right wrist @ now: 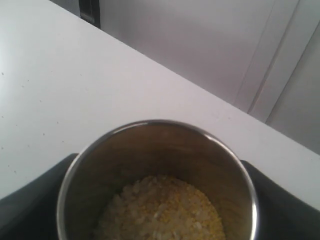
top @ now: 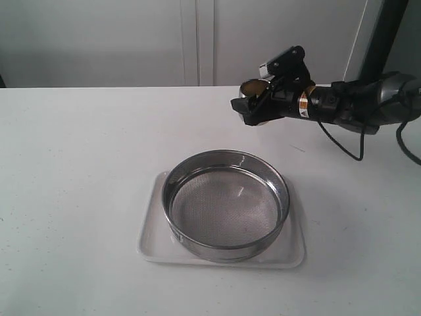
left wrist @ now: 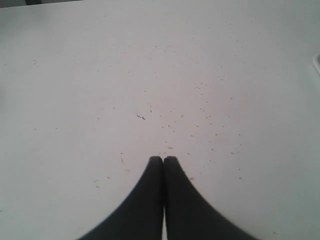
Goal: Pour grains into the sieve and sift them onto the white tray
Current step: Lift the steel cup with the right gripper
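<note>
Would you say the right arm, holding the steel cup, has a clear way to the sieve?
Probably yes: the right fingers hold the cup of grains beyond the sieve, and nothing stands on the table between them.

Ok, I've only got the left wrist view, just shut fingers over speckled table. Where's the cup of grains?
Observer: The right gripper is holding the steel cup beyond the sieve, toward the right side.
Operator: Anything poured into the sieve yet?
Observer: No, its mesh looks bare. The grains lie low in the cup, yellow and whitish mixed.
Operator: And is the sieve on the tray?
Observer: Yes, it sits on the white tray, and the tray's rim shows around it.
</note>
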You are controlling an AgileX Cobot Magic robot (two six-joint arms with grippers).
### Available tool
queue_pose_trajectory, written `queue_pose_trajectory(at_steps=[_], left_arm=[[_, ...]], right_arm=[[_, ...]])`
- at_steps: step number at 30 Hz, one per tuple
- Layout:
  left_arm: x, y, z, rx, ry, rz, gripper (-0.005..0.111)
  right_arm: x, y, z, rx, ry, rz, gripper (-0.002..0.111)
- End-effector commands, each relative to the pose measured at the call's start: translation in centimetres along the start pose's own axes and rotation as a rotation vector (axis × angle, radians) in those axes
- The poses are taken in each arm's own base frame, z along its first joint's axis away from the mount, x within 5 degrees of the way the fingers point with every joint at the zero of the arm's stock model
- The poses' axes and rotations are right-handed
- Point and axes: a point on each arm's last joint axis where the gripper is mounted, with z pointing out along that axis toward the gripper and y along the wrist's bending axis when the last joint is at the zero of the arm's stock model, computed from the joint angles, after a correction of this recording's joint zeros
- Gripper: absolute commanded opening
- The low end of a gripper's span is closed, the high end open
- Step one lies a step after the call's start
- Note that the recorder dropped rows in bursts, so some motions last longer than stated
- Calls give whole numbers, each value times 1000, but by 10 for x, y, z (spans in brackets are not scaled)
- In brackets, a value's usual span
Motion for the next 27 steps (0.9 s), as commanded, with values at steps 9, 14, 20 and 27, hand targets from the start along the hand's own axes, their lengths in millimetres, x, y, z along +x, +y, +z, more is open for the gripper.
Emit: queue_pose_trajectory(at_steps=[9,14,20,27], left_arm=[[0,0,0,7,-6,-3,0],[0,0,0,7,-6,-3,0],[0,0,0,7,-6,-3,0],[0,0,0,7,-6,-3,0]], right_arm=[[-38,14,-39,-9,-22,-7,0],[-46,22,-54,-7,-30,-12,0],[-61,33,-79,-3,-51,-28,0],[-71,50,-109,2,-66,-38,0]])
